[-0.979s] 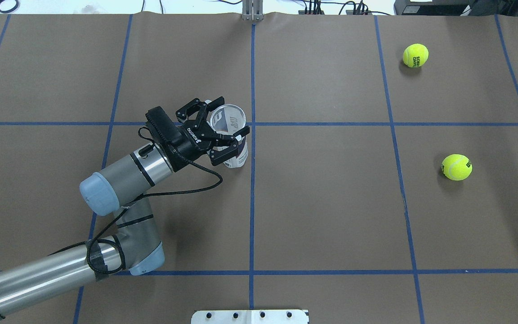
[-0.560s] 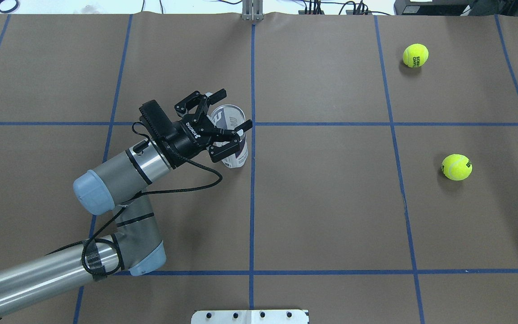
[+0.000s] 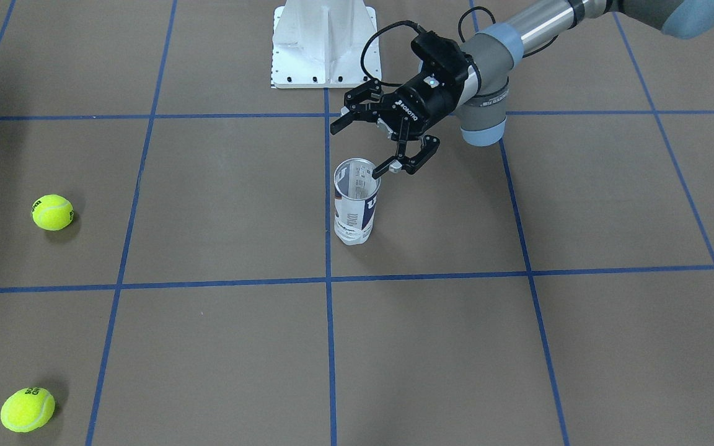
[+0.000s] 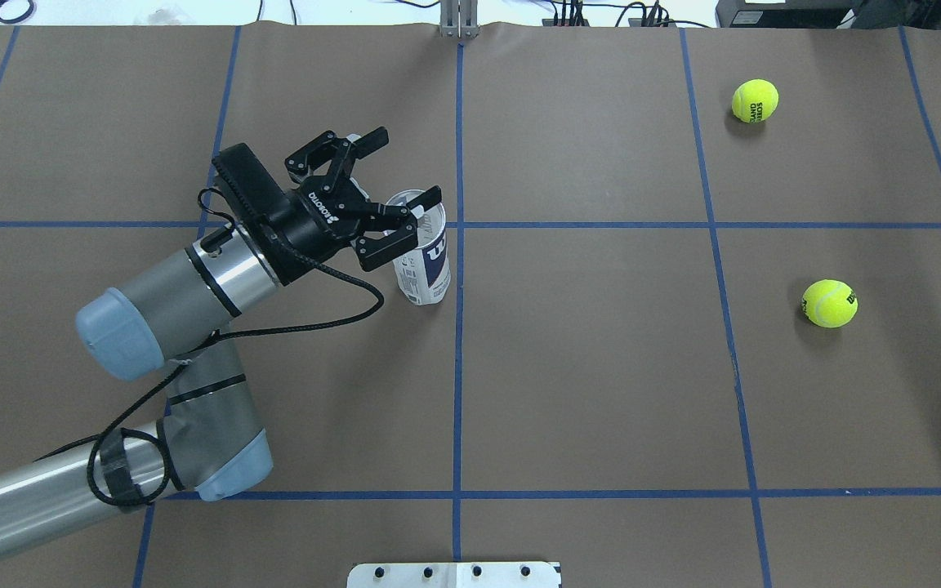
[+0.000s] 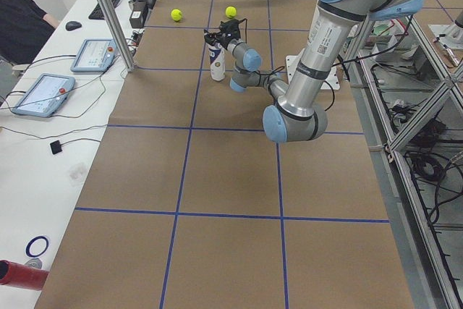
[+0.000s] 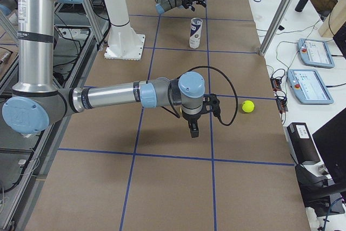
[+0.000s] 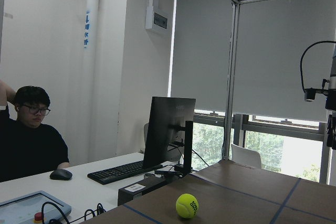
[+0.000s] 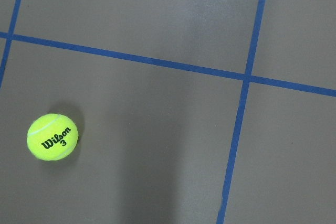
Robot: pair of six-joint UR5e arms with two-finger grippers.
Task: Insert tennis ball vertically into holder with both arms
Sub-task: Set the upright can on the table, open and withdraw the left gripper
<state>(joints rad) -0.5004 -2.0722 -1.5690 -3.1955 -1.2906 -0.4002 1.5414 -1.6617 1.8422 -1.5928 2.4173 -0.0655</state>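
The holder is standing upright and unheld near the middle of the counter, its open mouth facing up, with nothing being seen inside it. The jaws of the left arm are being held wide open and empty above the tube's top, and the fingertips are hanging well above the silver rim, clear of it. The nearer tennis ball and the farther tennis ball are lying well apart from the holder, on the robot's right. The right arm is being shown only from the side, pointing down above the counter, so the state of its jaws cannot be told.

The main risk is being judged to lie at the rim: the tube looks light and empty, and if the left jaws are being swung or lowered without clearance, it could be caught and tipped or dragged. With nothing steadying it, it could also be toppled by a ball being pressed in off-centre, since the mouth looks barely wider than a ball.
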